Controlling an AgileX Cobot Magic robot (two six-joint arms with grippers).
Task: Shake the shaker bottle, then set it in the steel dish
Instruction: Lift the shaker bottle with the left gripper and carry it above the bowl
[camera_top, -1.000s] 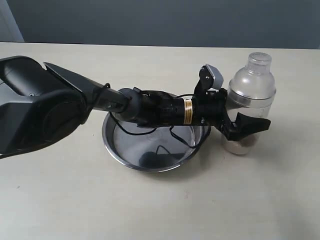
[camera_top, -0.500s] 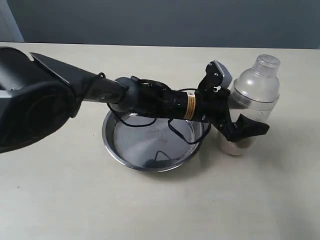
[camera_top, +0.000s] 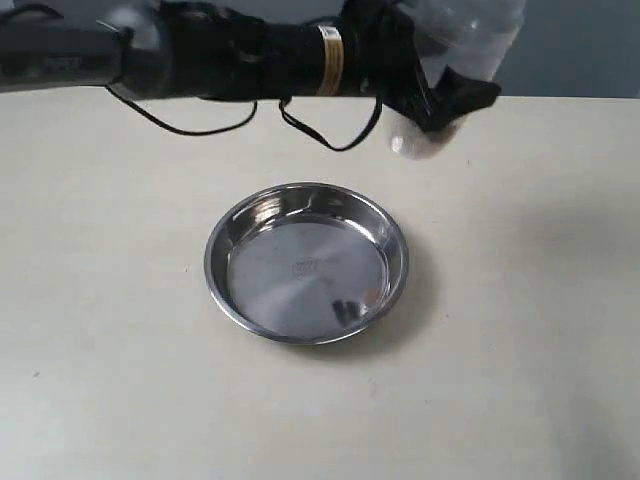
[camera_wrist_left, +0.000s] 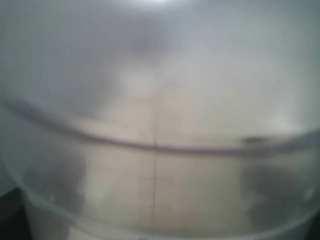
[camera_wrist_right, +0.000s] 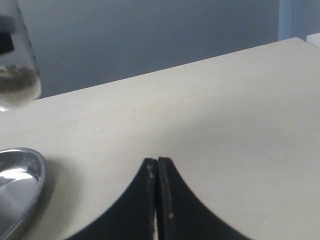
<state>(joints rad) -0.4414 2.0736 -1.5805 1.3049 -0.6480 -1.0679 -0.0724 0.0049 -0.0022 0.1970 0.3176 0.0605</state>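
The left gripper (camera_top: 440, 92) was clamped on the shaker bottle (camera_top: 470, 35), its jaws set wide around the body. In the left wrist view the frosted wall of the bottle (camera_wrist_left: 160, 125) filled the whole frame, right up against the camera. The bottle hung in the air, clear of the table (camera_top: 520, 320). It showed blurred in the exterior view, with brown granules (camera_wrist_right: 17, 75) lying at its lower end.

The steel dish (camera_top: 300, 270) sat well below the gripper and somewhat back toward the arm's own side, with nothing in it. Farther off, the right gripper (camera_wrist_right: 157, 172) lay low over the table with its fingers pressed together, holding nothing.

By the look of it, the bottle had just been lifted and the pouring had not begun. The next move would call for carrying the bottle back until it was held over the dish. It would have to be tipped there to pour the granules out. The jaws should keep their hold throughout, since a bottle let go in the air would fall.
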